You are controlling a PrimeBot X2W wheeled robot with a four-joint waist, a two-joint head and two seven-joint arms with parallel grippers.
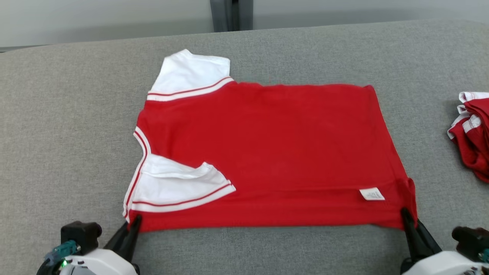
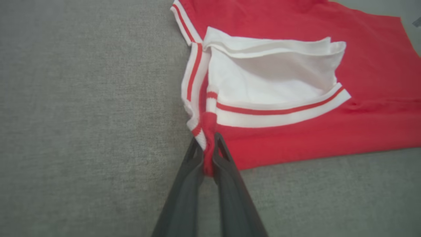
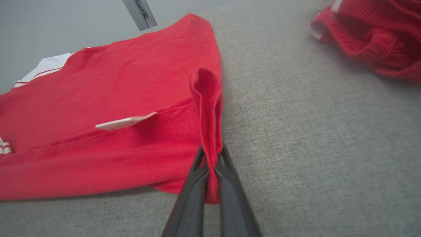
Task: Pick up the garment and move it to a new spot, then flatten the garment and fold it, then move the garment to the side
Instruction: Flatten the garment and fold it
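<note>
**Item:** red garment [image 1: 267, 152] with white, red-striped sleeves. It lies flat at centre frame in the head view, on a grey padded surface [image 1: 57, 133]. Its long axis runs left to right, neck end at left and hem at right. The near sleeve [image 1: 175, 183] is folded in over the body.

**Left gripper** [image 1: 134, 223]: lower left, closed tight on the near shoulder corner.

**Right gripper** [image 1: 405, 215]: lower right, closed tight on the near hem corner.

**Relation:** each arm holds the corner on its own side, and the rest of the garment lies up-frame from both. Both grippers likely open next, letting the two corners go.

**Views:**
- Left wrist view: striped trim and red cloth bunched between the fingers.
- Right wrist view: a ridge of hem standing up from the pinch, and the white label [image 1: 371, 194] lifting off the cloth.
- Head view: the whole outline and both grips at once.

**Also present:** a second red-and-white heap [image 1: 471, 137], right edge, well apart.
</note>
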